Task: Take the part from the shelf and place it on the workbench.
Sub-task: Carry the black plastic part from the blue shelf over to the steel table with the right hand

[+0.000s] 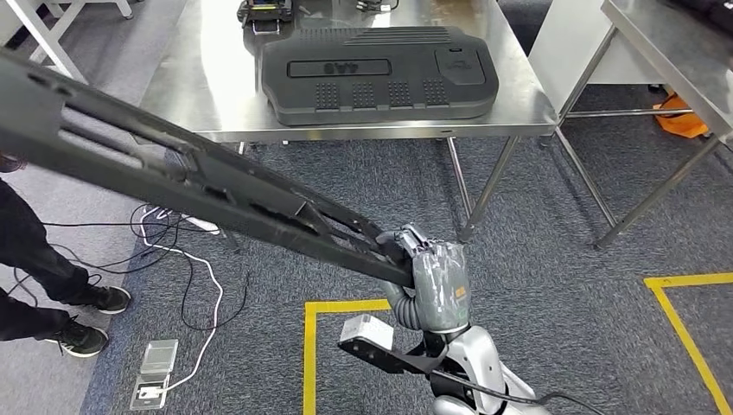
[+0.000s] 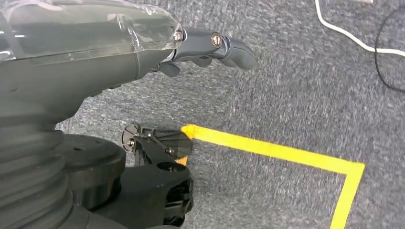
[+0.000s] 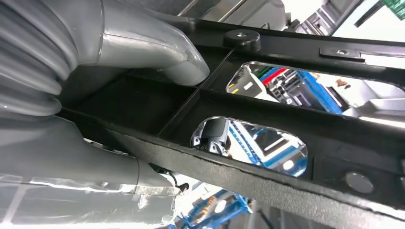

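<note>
The part (image 1: 216,186) is a long black openwork bar that slants from the far left down to the lower middle of the head view. My right hand (image 1: 439,281) grips its near end. In the right wrist view my thick grey thumb (image 3: 157,52) presses on the part (image 3: 286,109), and the other fingers wrap under it. The steel workbench (image 1: 207,78) stands ahead, beyond the part's far half. My left hand (image 2: 157,52) hangs over the grey carpet with its fingers (image 2: 224,45) loosely extended and nothing in them.
A large black moulded cover (image 1: 380,73) lies on the workbench. A second steel table (image 1: 666,43) stands at the right. A person's legs (image 1: 35,259) are at the left edge, near cables (image 1: 186,259) and a floor socket (image 1: 154,372). Yellow tape (image 1: 311,346) marks the carpet.
</note>
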`<state>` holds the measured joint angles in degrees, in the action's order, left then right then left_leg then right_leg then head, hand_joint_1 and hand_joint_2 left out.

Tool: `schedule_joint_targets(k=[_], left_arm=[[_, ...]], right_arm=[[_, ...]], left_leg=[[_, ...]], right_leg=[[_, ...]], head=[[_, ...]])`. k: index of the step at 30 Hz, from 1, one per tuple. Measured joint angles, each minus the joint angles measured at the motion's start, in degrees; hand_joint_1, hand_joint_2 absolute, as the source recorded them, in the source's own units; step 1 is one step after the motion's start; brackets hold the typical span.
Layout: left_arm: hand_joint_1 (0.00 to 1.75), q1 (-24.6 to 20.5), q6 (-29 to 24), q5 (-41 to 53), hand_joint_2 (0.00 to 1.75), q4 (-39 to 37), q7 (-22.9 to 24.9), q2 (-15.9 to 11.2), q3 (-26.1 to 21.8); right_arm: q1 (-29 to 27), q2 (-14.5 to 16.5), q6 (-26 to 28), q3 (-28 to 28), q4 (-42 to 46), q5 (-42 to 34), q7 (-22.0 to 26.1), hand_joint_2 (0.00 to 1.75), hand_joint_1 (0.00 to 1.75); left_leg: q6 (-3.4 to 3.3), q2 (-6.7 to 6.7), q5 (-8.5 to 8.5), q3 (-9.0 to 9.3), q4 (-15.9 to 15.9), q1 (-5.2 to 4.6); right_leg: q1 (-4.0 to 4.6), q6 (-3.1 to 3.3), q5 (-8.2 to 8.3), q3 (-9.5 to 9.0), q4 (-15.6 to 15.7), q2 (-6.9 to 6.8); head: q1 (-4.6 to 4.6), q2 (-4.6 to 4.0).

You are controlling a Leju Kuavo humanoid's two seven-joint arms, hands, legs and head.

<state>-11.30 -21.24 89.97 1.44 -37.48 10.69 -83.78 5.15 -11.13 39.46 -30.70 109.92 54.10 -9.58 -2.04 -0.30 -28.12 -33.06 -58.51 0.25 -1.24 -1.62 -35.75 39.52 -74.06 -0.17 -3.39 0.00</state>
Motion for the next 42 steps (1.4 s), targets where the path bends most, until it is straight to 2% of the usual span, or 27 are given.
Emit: schedule_joint_targets(k=[1, 3, 4, 5, 7, 11, 13, 19, 23, 25, 27, 28, 30, 31, 32, 33, 34, 35, 36, 37, 38, 40, 42], left_arm=[[0.0, 0.0, 0.0, 0.0, 1.75, 0.0, 0.0, 0.0, 0.0], [0.0, 0.0, 0.0, 0.0, 1.75, 0.0, 0.0, 0.0, 0.0], [0.0, 0.0, 0.0, 0.0, 1.75, 0.0, 0.0, 0.0, 0.0], [0.0, 0.0, 0.0, 0.0, 1.75, 0.0, 0.0, 0.0, 0.0], [0.0, 0.0, 0.0, 0.0, 1.75, 0.0, 0.0, 0.0, 0.0], [0.0, 0.0, 0.0, 0.0, 1.75, 0.0, 0.0, 0.0, 0.0], [0.0, 0.0, 0.0, 0.0, 1.75, 0.0, 0.0, 0.0, 0.0], [0.0, 0.0, 0.0, 0.0, 1.75, 0.0, 0.0, 0.0, 0.0], [0.0, 0.0, 0.0, 0.0, 1.75, 0.0, 0.0, 0.0, 0.0], [0.0, 0.0, 0.0, 0.0, 1.75, 0.0, 0.0, 0.0, 0.0], [0.0, 0.0, 0.0, 0.0, 1.75, 0.0, 0.0, 0.0, 0.0], [0.0, 0.0, 0.0, 0.0, 1.75, 0.0, 0.0, 0.1, 0.0], [0.0, 0.0, 0.1, 0.0, 1.75, 0.0, 0.0, 0.1, 0.0], [0.0, 0.0, 0.1, 0.0, 1.75, 0.0, 0.0, 0.1, 0.0], [0.0, 0.0, 0.1, 0.0, 1.75, 0.0, 0.0, 0.1, 0.0], [0.0, 0.0, 0.1, 0.0, 1.75, 0.0, 0.0, 0.1, 0.0], [0.0, 0.0, 0.1, 0.0, 1.75, 0.0, 0.0, 0.1, 0.0], [0.0, 0.0, 0.1, 0.0, 1.75, 0.0, 0.0, 0.0, 0.0], [0.0, -0.1, 0.2, 0.0, 1.75, 0.0, 0.0, 0.0, 0.0], [0.0, -0.2, 0.2, 0.0, 1.75, 0.0, 0.0, 0.0, 0.0], [0.0, -0.2, 0.2, 0.0, 1.75, 0.0, 0.0, -0.1, 0.0], [0.0, -0.3, 0.2, 0.0, 1.75, 0.0, 0.0, 0.0, 0.0], [0.0, -0.4, 0.2, 0.0, 1.75, 0.0, 0.0, 0.0, 0.0]], right_arm=[[-0.1, 0.0, 0.0, 0.1, 0.0, 0.4, 0.4, 1.75, 1.75], [-0.1, 0.2, 0.0, 0.5, 0.0, 1.0, 1.7, 1.75, 1.75], [-0.1, 0.3, 0.0, 0.7, 0.0, 1.0, 2.6, 1.75, 1.75], [-0.2, 0.6, 0.0, 0.9, 0.0, 0.9, 3.4, 1.75, 1.75], [-0.3, 0.9, 0.0, 1.2, 0.0, 1.0, 3.2, 1.75, 1.75], [0.4, 0.9, 0.0, 1.3, -0.1, 3.0, -3.0, 1.75, 1.75], [0.6, 0.8, 0.0, 1.3, -0.1, 3.6, -4.5, 1.75, 1.75], [0.7, 0.4, 0.0, 1.3, -0.1, 4.6, -5.7, 1.75, 1.75], [0.6, 0.3, 0.0, 1.3, -0.1, 4.6, -5.6, 1.75, 1.75], [0.7, 0.3, 0.0, 1.3, 0.0, 4.5, -5.6, 1.75, 1.75], [0.7, 0.2, 0.0, 1.3, 0.1, 4.4, -5.6, 1.75, 1.75], [0.8, 0.1, 0.0, 1.3, 0.1, 4.4, -5.6, 1.75, 1.75], [0.7, 0.0, 0.0, 1.3, 0.2, 4.5, -5.6, 1.75, 1.75], [0.6, 0.0, 0.0, 1.3, 0.2, 4.6, -5.7, 1.75, 1.75], [0.5, 0.0, 0.0, 1.3, 0.2, 4.6, -5.7, 1.75, 1.75], [0.4, -0.1, 0.0, 1.3, 0.2, 4.7, -5.8, 1.75, 1.75], [0.4, -0.2, 0.0, 1.3, 0.2, 4.8, -5.8, 1.75, 1.75], [0.3, -0.2, 0.0, 1.3, 0.2, 4.9, -5.9, 1.75, 1.75], [0.3, -0.3, 0.0, 1.3, 0.2, 4.9, -5.9, 1.75, 1.75], [0.2, -0.3, 0.0, 1.3, 0.3, 5.0, -5.9, 1.75, 1.75], [0.1, -0.4, 0.0, 1.3, 0.4, 5.0, -6.0, 1.75, 1.75], [-0.1, -0.5, 0.0, 1.3, 0.6, 5.0, -6.1, 1.75, 1.75], [-0.1, -0.6, 0.0, 1.3, 0.7, 5.0, -6.2, 1.75, 1.75]], left_leg=[[0.0, -0.07, -0.14, 0.15, 0.0, -0.02], [0.23, -0.2, -0.56, 0.56, -0.2, -0.03], [0.47, -0.24, -0.8, 0.66, -0.4, -0.13], [0.74, -0.24, -0.99, 0.68, -0.5, -0.19], [1.15, -0.22, -1.25, 0.61, -0.7, -0.34], [0.97, -0.24, -1.34, 1.06, -0.3, -0.25], [1.1, -0.24, -1.3, 1.29, -0.1, -0.22], [1.56, -0.24, -1.31, 1.65, 0.3, -0.16], [1.75, -0.23, -1.41, 1.72, 0.2, -0.18], [1.24, -0.24, -1.11, 2.19, 1.0, -0.05], [0.83, -0.11, -0.26, 3.56, 3.2, 0.37], [0.8, 0.01, 0.12, 4.28, 4.2, 0.68], [0.83, 0.16, 0.18, 4.87, 4.8, 0.84], [0.95, 0.17, 0.01, 4.97, 4.7, 1.0], [1.21, 0.14, -0.28, 5.07, 4.6, 1.25], [1.63, 0.08, -0.68, 5.16, 4.2, 1.63], [2.18, 0.01, -1.23, 5.25, 3.7, 2.11], [2.88, -0.05, -1.92, 5.27, 3.0, 2.55], [3.63, -0.12, -2.71, 5.19, 2.2, 2.78], [4.27, -0.18, -3.37, 5.1, 1.5, 2.83], [4.76, -0.23, -3.83, 5.06, 1.1, 2.73], [5.21, -0.29, -4.22, 5.38, 1.2, 2.65], [5.31, -0.12, -5.13, 5.15, -0.5, 2.69]], right_leg=[[0.01, 0.06, 1.51, -0.13, 1.1, 0.0], [0.04, 0.41, 5.79, -2.64, 7.7, 0.01], [0.17, 0.58, 7.19, -3.96, 10.9, 0.02], [0.31, 0.77, 7.81, -4.83, 13.1, 0.06], [0.53, 0.98, 7.63, -5.25, 14.3, 0.19], [0.59, 1.08, 7.49, -5.57, 14.6, 0.3], [0.66, 1.29, 7.35, -5.68, 14.6, 0.28], [0.75, 1.69, 7.1, -5.89, 14.6, 0.28], [0.68, 1.73, 7.1, -6.06, 14.7, 0.27], [0.59, 1.37, 7.33, -6.46, 15.3, 0.22], [0.6, 0.89, 6.93, -6.49, 14.7, 0.19], [0.55, 0.62, 5.95, -5.66, 12.9, 0.19], [0.11, -0.19, 3.29, -2.34, 6.7, 0.2], [-0.24, -0.67, 2.61, -0.73, 4.0, 0.19], [-0.62, -1.18, 2.9, 0.14, 2.9, 0.18], [-1.05, -1.77, 4.26, 0.02, 3.8, 0.16], [-1.53, -2.39, 6.33, -1.05, 6.5, 0.12], [-1.84, -3.1, 7.72, -2.3, 9.4, 0.21], [-2.01, -3.52, 8.54, -3.36, 11.8, 0.4], [-2.05, -3.21, 8.5, -3.91, 12.9, 0.62], [-1.91, -2.52, 7.76, -3.95, 12.9, 0.86], [-1.72, -0.48, 6.96, -3.93, 12.5, 1.02], [-1.55, 0.6, 6.43, -4.39, 12.4, 0.94]], head=[[-0.07, 0.0], [-0.29, 0.0], [-0.34, 0.0], [-0.37, 0.0], [-0.24, 0.0], [-0.09, 0.0], [-0.05, 0.0], [0.03, 0.0], [0.03, 0.0], [0.1, 0.0], [0.02, 0.0], [-0.1, 0.0], [-0.43, 0.0], [-0.45, 0.0], [-0.46, 0.0], [-0.46, 0.0], [-0.49, 0.0], [-0.57, 0.0], [-0.89, 0.0], [-1.1, 0.0], [-1.02, 0.0], [-0.38, 0.0], [0.29, 0.0]])
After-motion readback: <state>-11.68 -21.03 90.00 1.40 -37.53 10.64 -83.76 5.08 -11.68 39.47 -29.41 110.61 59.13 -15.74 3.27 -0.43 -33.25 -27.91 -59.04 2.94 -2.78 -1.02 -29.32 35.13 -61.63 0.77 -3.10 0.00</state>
